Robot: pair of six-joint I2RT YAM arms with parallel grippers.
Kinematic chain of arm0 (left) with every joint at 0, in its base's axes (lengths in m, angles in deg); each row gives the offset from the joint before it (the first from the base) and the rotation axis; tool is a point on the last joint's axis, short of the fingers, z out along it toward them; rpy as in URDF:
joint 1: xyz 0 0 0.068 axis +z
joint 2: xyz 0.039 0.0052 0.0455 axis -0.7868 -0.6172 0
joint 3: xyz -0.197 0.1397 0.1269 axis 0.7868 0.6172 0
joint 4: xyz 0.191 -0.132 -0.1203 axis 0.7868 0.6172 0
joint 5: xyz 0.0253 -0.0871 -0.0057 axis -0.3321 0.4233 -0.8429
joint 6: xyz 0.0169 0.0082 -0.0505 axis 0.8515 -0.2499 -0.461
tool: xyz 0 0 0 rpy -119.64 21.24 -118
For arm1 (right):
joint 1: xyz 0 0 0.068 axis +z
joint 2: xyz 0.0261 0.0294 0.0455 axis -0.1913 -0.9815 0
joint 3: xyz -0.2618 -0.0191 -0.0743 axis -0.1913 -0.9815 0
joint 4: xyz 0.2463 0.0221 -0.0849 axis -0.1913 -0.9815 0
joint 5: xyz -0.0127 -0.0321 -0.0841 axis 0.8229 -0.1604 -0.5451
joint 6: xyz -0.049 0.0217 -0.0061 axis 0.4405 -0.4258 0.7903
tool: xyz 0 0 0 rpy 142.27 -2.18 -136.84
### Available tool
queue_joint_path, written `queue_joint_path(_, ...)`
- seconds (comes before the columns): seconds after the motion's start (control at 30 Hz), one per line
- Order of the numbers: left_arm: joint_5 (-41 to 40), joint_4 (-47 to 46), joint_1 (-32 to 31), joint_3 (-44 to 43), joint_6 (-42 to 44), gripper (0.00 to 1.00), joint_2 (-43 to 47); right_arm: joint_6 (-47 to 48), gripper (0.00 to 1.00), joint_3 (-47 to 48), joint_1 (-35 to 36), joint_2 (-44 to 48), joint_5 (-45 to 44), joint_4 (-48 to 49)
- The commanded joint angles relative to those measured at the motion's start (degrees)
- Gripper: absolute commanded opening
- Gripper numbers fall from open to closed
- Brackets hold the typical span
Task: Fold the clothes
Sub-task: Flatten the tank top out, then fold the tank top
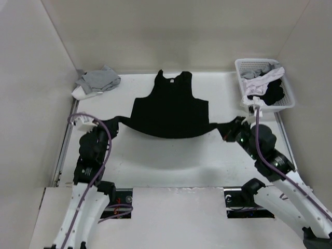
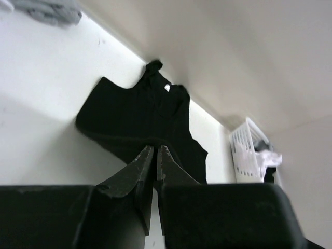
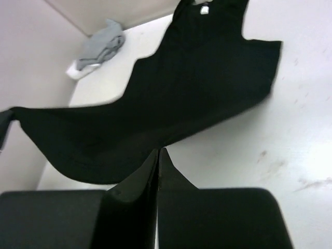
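Observation:
The clothes, one plain black tank top [image 1: 168, 111], lie on the white table with the collar at the far side. The near hem is pulled out sideways into two stretched corners and hangs a little above the table, casting a shadow. My left gripper [image 1: 111, 124] is shut on the left corner, and my right gripper [image 1: 226, 128] is shut on the right corner. In the left wrist view the fingers [image 2: 155, 148] pinch black fabric of the shirt [image 2: 135, 114]. The right wrist view has the closed tips [image 3: 159, 150] meeting the shirt's edge [image 3: 181, 88].
A light grey and white garment [image 1: 96, 82] lies crumpled in the far left corner. A white plastic basket [image 1: 238, 72] with black and white garments stands at the far right. Walls enclose the table on three sides.

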Motion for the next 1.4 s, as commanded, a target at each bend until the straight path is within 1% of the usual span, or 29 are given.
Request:
queue_joint_path(0.0, 0.96, 12.88, -1.17, 5.86, -1.38, 0.04, 10.79, -9.43, 0.0, -10.26, 4.2, 6.98, -1.87, -3.95)
queue_joint_path(0.1, 0.88, 24.4, -1.35, 7.1, -2.61, 0.04, 19.32, -18.65, 0.0, -18.62, 11.13, 15.06, -2.21, -9.4)
queue_joint_path(0.17, 0.7, 30.12, -2.04, 6.05, -3.66, 0.04, 23.2, -24.37, 0.0, -21.53, 16.4, 19.81, -4.05, -12.91)
queue_joint_path(0.23, -0.78, 34.43, -4.5, 4.65, -6.55, 0.04, 25.93, -29.65, 0.0, -22.42, 23.25, 22.82, -7.29, -17.39)
queue_joint_path(0.3, -3.68, 38.13, -5.47, 2.89, -7.62, 0.04, 26.73, -34.13, 0.0, -21.73, 30.37, 23.09, -12.48, -21.44)
queue_joint_path(0.37, -5.09, 39.02, -5.65, 1.75, -7.62, 0.03, 25.42, -36.69, 0.0, -19.8, 36.35, 20.65, -18.71, -23.3)
queue_joint_path(0.4, -5.45, 38.41, -5.65, 1.22, -7.53, 0.03, 24.2, -37.05, 0.0, -18.22, 38.29, 18.63, -21.53, -23.57)
queue_joint_path(0.47, -5.36, 34.56, -5.57, 0.77, -7.36, 0.03, 21.39, -35.92, 0.0, -14.71, 39.98, 14.24, -25.05, -23.57)
queue_joint_path(0.53, -5.54, 28.42, -5.48, 0.25, -7.45, 0.03, 16.74, -31.89, 0.0, -10.75, 37.45, 9.32, -26.82, -22.0)
queue_joint_path(0.6, -5.89, 20.96, -5.39, -0.98, -6.92, 0.03, 10.51, -24.0, 0.0, -8.46, 30.79, 4.75, -26.13, -16.48)
queue_joint_path(0.7, -7.29, 8.13, -4.69, -3.61, -6.13, 0.03, -2.4, -13.62, 0.0, -6.26, 16.3, -1.59, -16.75, -6.2)
queue_joint_path(0.73, -7.99, 3.82, -4.34, -4.75, -5.78, 0.03, -7.32, -11.06, 0.0, -5.47, 9.81, -4.3, -12.72, -2.25)
queue_joint_path(0.83, -9.4, -7.09, -4.16, -9.05, -5.08, 0.03, -21.56, -7.97, 0.0, -2.31, -4.97, -14.31, -1.28, 7.6)
queue_joint_path(0.9, -9.76, -12.37, -3.72, -13.53, -5.42, 0.03, -30.97, -7.09, 0.0, 1.55, -10.97, -21.69, 2.08, 12.62)
queue_joint_path(1.0, -10.37, -17.92, -3.28, -22.22, -4.9, 0.03, -43.8, -5.77, 0.0, 9.19, -14.77, -32.16, 3.05, 15.97)
queue_joint_path(1.1, -10.37, -20.12, -2.67, -32.76, -3.76, 0.03, -55.67, -4.89, 0.0, 18.41, -17.66, -42.44, 4.36, 18.26)
queue_joint_path(1.17, -10.63, -20.05, -1.88, -40.32, -2.97, 0.03, -63.32, -4.62, 0.0, 24.56, -18.72, -48.77, 5.43, 19.14)
queue_joint_path(1.33, -10.64, -18.29, -0.03, -57.03, -2.79, 0.03, -79.41, -4.44, 0.0, 45.91, -21.54, -67.92, 7.27, 17.48)
queue_joint_path(1.37, -10.29, -17.68, 0.32, -60.63, -2.87, 0.04, -82.75, -4.62, 0.01, 49.96, -21.89, -71.7, 7.19, 17.13)
